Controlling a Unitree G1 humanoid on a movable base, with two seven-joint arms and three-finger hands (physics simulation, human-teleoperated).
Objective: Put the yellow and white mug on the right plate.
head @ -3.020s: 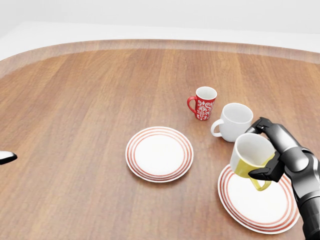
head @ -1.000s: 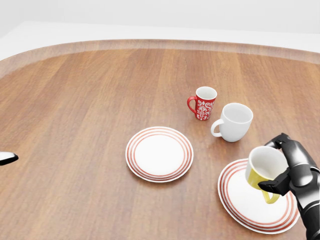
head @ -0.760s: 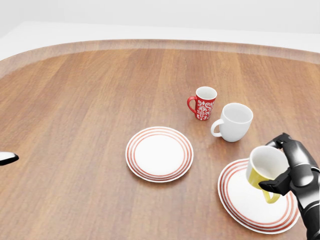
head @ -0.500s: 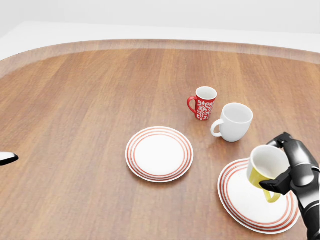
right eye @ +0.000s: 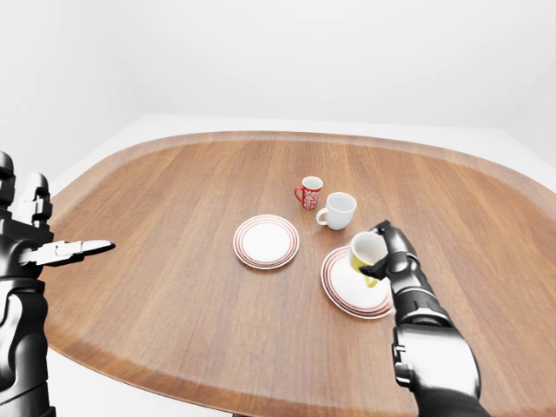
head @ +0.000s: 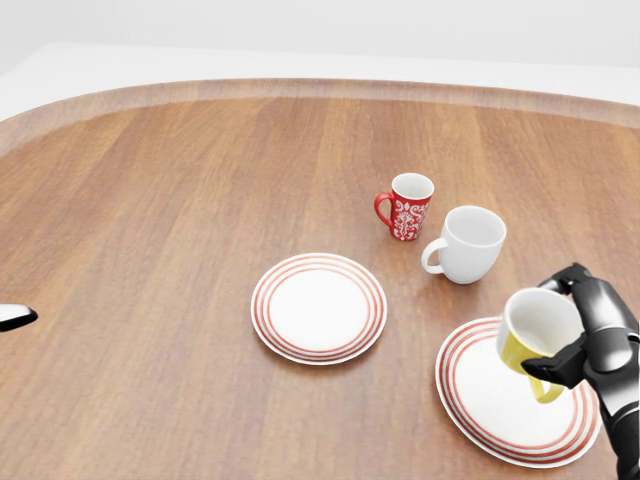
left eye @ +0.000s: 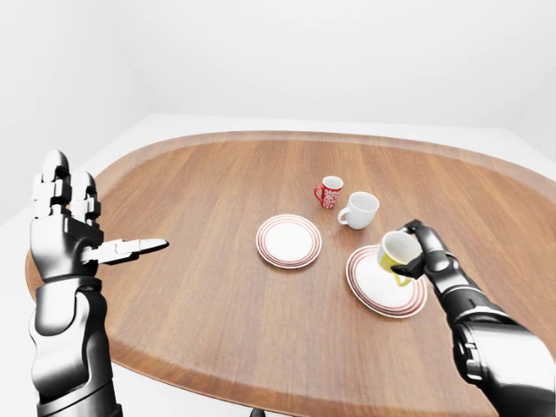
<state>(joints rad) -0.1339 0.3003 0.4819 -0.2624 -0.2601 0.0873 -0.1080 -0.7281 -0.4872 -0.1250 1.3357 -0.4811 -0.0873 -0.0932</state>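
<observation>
The yellow and white mug [head: 534, 334] is hanging tilted over the right plate [head: 485, 400], its white mouth facing the upper left of the head view and its yellow handle pointing down toward the plate's rim. Whether its base is touching the plate cannot be told. The right hand [head: 590, 335] is gripping it from the right side, its dark fingers [head: 553, 369] closing round the body and the handle.

The right plate, white with red rings, is lying on the wooden tabletop [head: 160, 200] at the lower right of the head view, its white middle bare on the side left of the mug. Just above it in that view, a plain white mug [head: 467, 243] is standing upright, handle turned to the left, apart from the plate's rim. Beside that, up and to the left, a red mug [head: 408, 206] with a white floral pattern is standing upright, near the white one without touching it. A second red-ringed plate [head: 318, 307] is sitting nearer the middle of the tabletop, well apart from the right plate.

No writing or brand is showing on any of the mugs or plates.

In the left-eye view the left hand [left eye: 65, 234] is hovering above the tabletop's left edge, fingers [left eye: 130, 248] spread open and holding nothing.
</observation>
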